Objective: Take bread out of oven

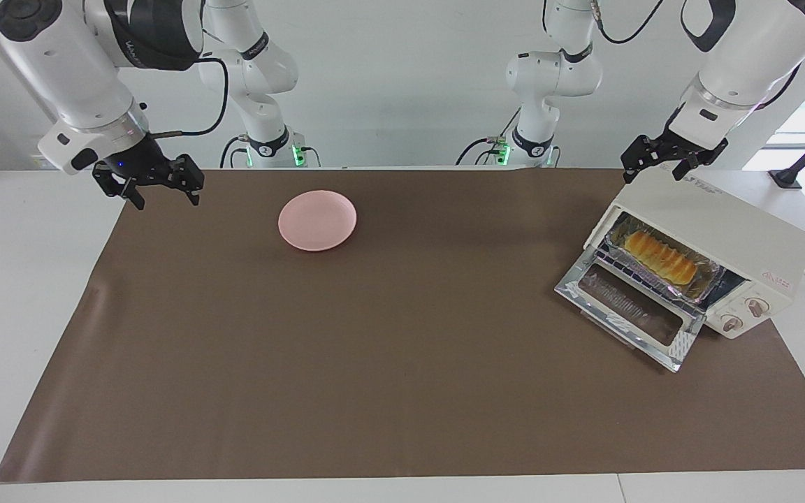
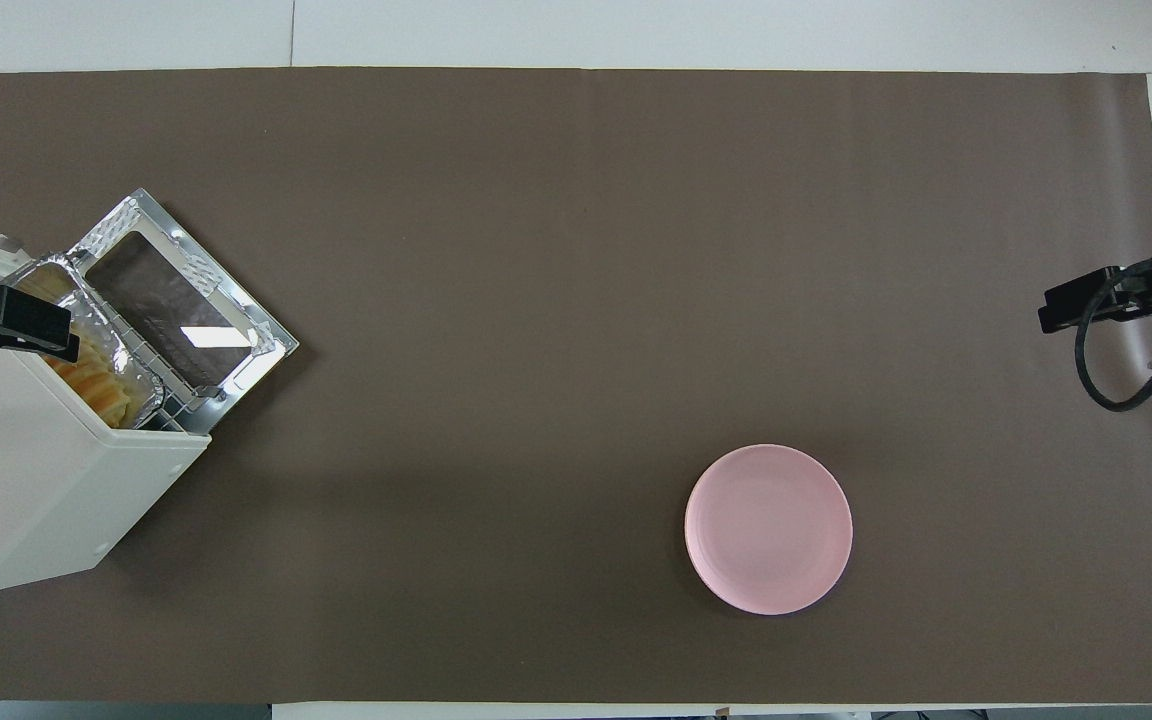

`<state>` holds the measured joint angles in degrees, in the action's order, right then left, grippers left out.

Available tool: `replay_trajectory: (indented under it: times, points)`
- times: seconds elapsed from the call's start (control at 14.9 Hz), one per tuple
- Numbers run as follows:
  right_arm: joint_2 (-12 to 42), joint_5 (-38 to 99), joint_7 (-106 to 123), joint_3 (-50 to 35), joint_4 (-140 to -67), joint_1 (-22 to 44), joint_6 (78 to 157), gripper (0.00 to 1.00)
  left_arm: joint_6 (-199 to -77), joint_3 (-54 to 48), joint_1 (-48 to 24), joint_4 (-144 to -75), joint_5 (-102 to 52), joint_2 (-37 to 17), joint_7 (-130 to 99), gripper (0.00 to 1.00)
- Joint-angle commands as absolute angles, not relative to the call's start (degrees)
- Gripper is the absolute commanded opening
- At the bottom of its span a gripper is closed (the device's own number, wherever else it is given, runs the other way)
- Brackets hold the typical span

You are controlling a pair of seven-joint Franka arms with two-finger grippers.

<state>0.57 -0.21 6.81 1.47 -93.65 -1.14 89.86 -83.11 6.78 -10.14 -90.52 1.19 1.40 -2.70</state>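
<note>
The cream-white oven (image 1: 717, 230) stands at the left arm's end of the table, its glass door (image 1: 629, 312) dropped open. The golden ridged bread (image 1: 660, 256) lies in a silver foil tray (image 1: 703, 274) on the wire rack inside. In the overhead view the oven (image 2: 36, 480) hides most of the bread (image 2: 101, 388). My left gripper (image 1: 656, 170) is open and empty, over the oven's top by its open front; it also shows in the overhead view (image 2: 6, 322). My right gripper (image 1: 158, 190) is open and empty, over the mat's edge at the right arm's end.
A pink round plate (image 1: 317, 220) sits on the brown mat (image 1: 402, 363), toward the right arm's end and near the robots; it also shows in the overhead view (image 2: 768, 528). The oven's cable trails off the table edge.
</note>
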Motion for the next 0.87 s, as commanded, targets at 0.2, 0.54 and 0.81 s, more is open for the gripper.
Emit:
replay_trajectory:
  times: [0.2,0.54,0.81]
  points:
    - [-0.1,-1.1,7.6,1.3,-94.4,-1.5,89.6,1.00,-83.7,7.1,-10.8,-85.1,1.5,-7.2,-12.7,1.00]
    - [-0.1,-1.1,7.6,1.4,-94.4,-1.5,89.6,1.00,-88.8,7.1,-12.8,-83.4,4.8,-16.2,-23.5,1.00]
    - [-0.1,-1.1,7.6,1.4,-94.4,-1.5,89.6,1.00,-95.0,7.2,-13.3,-86.4,8.7,-17.9,-28.8,1.00]
